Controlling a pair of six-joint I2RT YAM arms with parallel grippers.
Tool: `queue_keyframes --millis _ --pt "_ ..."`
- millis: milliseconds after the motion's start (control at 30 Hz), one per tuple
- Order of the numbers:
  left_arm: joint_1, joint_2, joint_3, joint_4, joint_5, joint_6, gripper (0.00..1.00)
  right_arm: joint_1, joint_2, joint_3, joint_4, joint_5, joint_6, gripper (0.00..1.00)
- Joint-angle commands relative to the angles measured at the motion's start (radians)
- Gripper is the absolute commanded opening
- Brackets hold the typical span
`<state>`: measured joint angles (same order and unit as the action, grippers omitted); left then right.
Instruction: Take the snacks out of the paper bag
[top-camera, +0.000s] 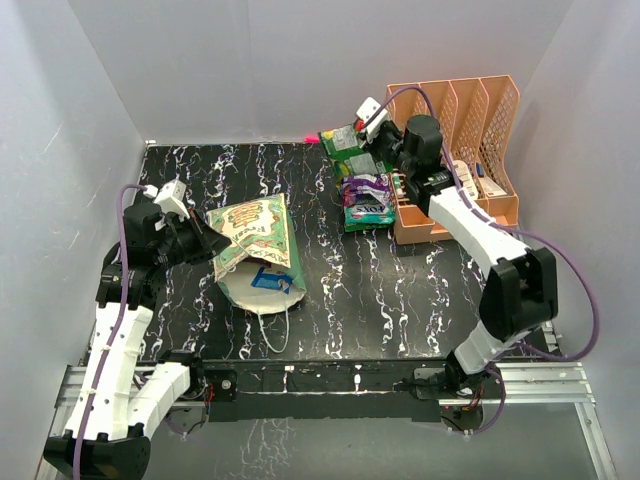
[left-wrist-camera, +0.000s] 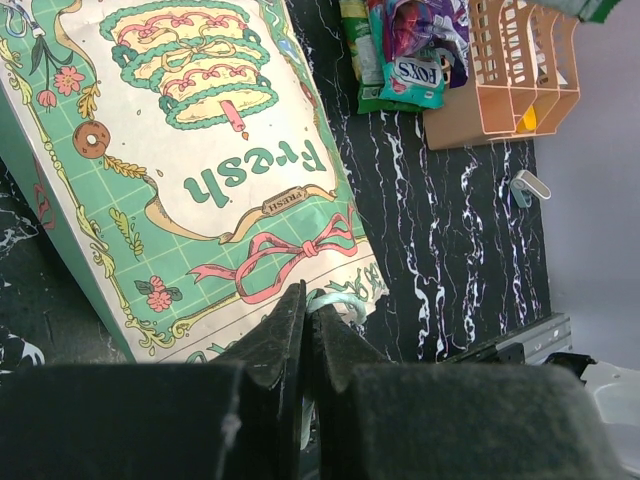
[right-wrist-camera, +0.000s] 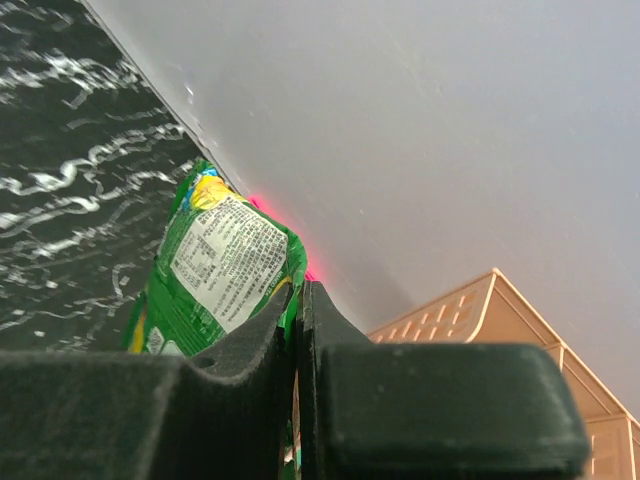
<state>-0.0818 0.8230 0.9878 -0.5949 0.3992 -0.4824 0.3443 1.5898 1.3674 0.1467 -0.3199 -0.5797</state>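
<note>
The mint-green paper bag (top-camera: 255, 240) is held up over the black marbled table with its mouth toward the near edge. A blue and white packet (top-camera: 271, 280) shows inside the mouth. My left gripper (top-camera: 207, 240) is shut on the bag's upper string handle, and in the left wrist view the jaws (left-wrist-camera: 305, 305) pinch a pale string handle below the cream front panel (left-wrist-camera: 200, 170). My right gripper (top-camera: 368, 150) is shut on a green packet (right-wrist-camera: 225, 265) held near the back wall. Several green, purple and blue packets (top-camera: 365, 195) lie piled beside the organizer; they also show in the left wrist view (left-wrist-camera: 410, 50).
The peach mesh file organizer (top-camera: 470, 130) stands at the back right, close to my right arm, and shows in the right wrist view (right-wrist-camera: 480, 310). The bag's other white string handle (top-camera: 270, 325) trails toward the near edge. A pink item (top-camera: 312, 138) lies by the back wall.
</note>
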Motion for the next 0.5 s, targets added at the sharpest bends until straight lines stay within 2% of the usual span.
queue_keyframes --millis 0,267,467 --pt "0.000 0.001 0.037 -0.019 0.004 0.017 0.00 -0.047 0.063 0.110 0.077 0.011 -0.077 0.07" --pt "0.001 0.015 0.037 -0.012 0.016 0.019 0.00 -0.077 0.066 0.030 0.057 0.045 -0.201 0.07" --pt "0.001 0.014 0.032 -0.002 0.028 0.010 0.00 -0.073 -0.023 -0.211 0.144 0.024 -0.270 0.07"
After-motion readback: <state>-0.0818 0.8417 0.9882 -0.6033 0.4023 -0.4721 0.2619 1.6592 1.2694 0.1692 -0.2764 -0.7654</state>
